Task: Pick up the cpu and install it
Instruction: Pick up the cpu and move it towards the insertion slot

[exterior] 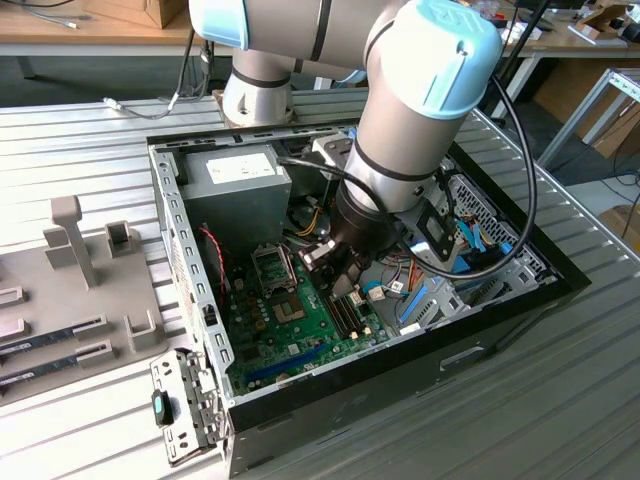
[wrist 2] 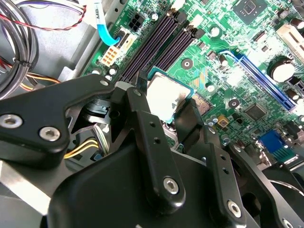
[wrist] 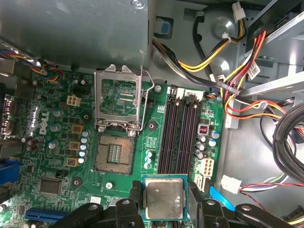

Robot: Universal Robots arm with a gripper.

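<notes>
Silvery cpu [wrist: 164, 198] clamped edge to edge in the gripper [wrist: 164, 195], seen in both wrist views. Hangs near the socket [wrist: 114, 154], beside it, not over it. Socket bare, its frame [wrist: 118, 102] hinged up. Pickup judged complete; seating and latching outstanding.

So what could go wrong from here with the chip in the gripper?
The gripper grips the cpu by two edges only, so it could slip or tilt. The open socket lies off to one side of it; setting it down misaligned could damage the contacts. Loose cables nearby could snag the arm.
</notes>
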